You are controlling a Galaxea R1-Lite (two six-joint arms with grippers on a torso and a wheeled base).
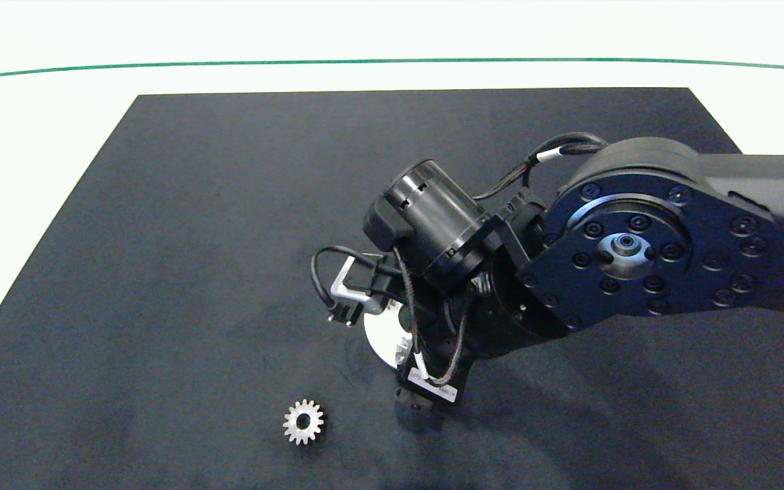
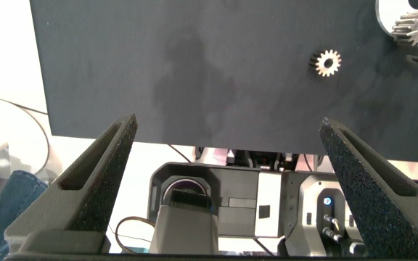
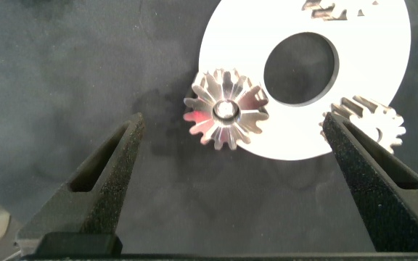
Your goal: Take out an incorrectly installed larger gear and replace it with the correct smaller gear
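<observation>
Larger gear still seated on the disc, swap not begun

Larger gear (image 3: 226,109) sits on the edge of the white disc (image 3: 354,123), apparently on a pin through its centre, long teeth splayed. I judge the removal not yet done: nothing is lifted, nothing gripped.

Nearest me in the head view, the smaller gear (image 1: 303,422) lies flat on the dark mat (image 1: 160,238), alone, well apart from the disc and untouched. It waits for its turn.

Farther in, the right gripper (image 3: 231,156) hangs over the disc. Its fingers are spread wide and hold nothing. The larger gear lies between them, nearer one finger (image 3: 104,170); the other (image 3: 369,167) stands close by another short-toothed gear (image 3: 372,122) at the disc's rim.

The left gripper (image 2: 227,174) is parked off the mat's edge, fingers spread, empty.

Left to do, as I read it: grip, lift off, set aside, fetch smaller gear, seat it.
</observation>
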